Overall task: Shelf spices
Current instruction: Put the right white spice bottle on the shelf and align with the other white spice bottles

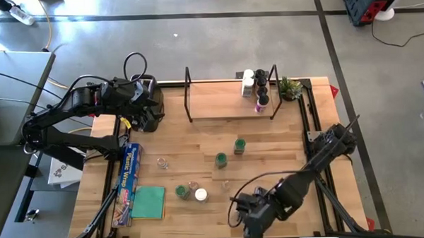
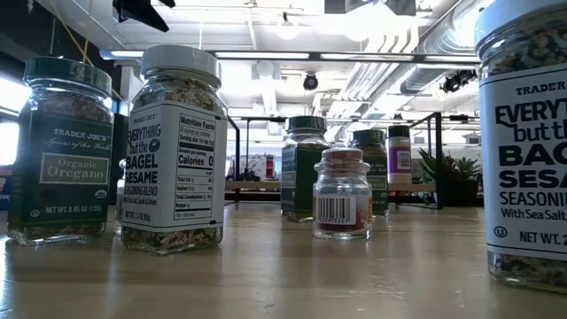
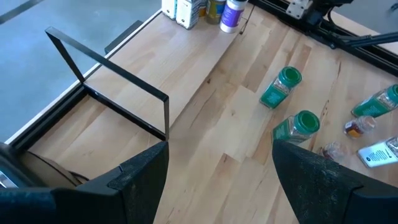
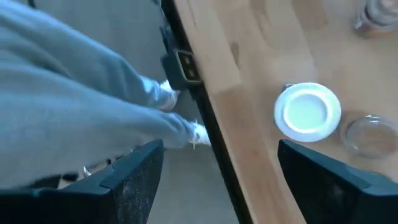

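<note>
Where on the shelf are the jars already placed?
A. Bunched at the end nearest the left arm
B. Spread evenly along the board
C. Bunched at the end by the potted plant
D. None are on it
C: the jars on the shelf cluster beside the potted plant.

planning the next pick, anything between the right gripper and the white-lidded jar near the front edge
Nothing: in the high view, only bare wooden table separates the right gripper from the white-lidded jar. The right wrist view also shows that jar with clear board before the open jaws.
</note>
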You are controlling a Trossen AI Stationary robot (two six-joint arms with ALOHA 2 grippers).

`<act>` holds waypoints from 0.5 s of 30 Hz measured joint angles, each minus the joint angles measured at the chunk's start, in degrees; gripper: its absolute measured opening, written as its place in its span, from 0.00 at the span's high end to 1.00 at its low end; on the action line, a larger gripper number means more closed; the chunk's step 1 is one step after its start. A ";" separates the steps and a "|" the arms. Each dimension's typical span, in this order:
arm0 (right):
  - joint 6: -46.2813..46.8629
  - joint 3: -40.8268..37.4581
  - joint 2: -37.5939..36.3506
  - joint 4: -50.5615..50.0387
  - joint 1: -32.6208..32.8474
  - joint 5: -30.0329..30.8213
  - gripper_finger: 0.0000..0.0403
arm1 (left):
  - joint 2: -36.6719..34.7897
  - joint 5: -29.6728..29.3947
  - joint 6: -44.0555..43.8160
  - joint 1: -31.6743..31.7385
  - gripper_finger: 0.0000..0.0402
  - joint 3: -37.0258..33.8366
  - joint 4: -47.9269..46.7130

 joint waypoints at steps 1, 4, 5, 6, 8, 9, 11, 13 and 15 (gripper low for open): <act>1.60 -0.95 0.00 0.29 0.28 0.52 0.23 | 0.00 -0.01 0.00 0.01 0.30 0.00 0.02; 5.50 -4.19 0.00 -0.91 -0.03 0.51 0.23 | 0.02 0.00 0.03 0.00 0.30 0.00 0.02; 6.69 -5.00 0.00 -1.73 -0.28 0.52 0.23 | 0.08 0.00 0.04 0.01 0.30 0.00 0.01; 7.85 -5.65 0.00 -2.39 -0.50 0.53 0.23 | 0.15 -0.02 0.04 0.01 0.30 0.00 -0.02; 8.95 -6.65 -0.02 -2.30 -1.17 0.54 0.23 | 0.28 -0.02 0.04 0.02 0.30 0.00 0.00; 8.89 -7.01 0.00 -1.96 -1.49 0.55 0.23 | 0.31 -0.02 0.04 0.02 0.30 0.00 0.00; 7.56 -7.66 0.00 -1.56 -1.78 1.10 0.23 | 0.48 -0.02 0.04 0.02 0.30 0.00 0.02; 5.24 -8.23 0.00 -0.98 -1.82 2.89 0.23 | 0.58 -0.02 -0.21 0.02 0.30 0.00 -0.01; 3.39 -9.01 0.01 -0.88 -1.82 4.12 0.23 | 0.66 0.01 -0.30 0.02 0.30 0.00 -0.02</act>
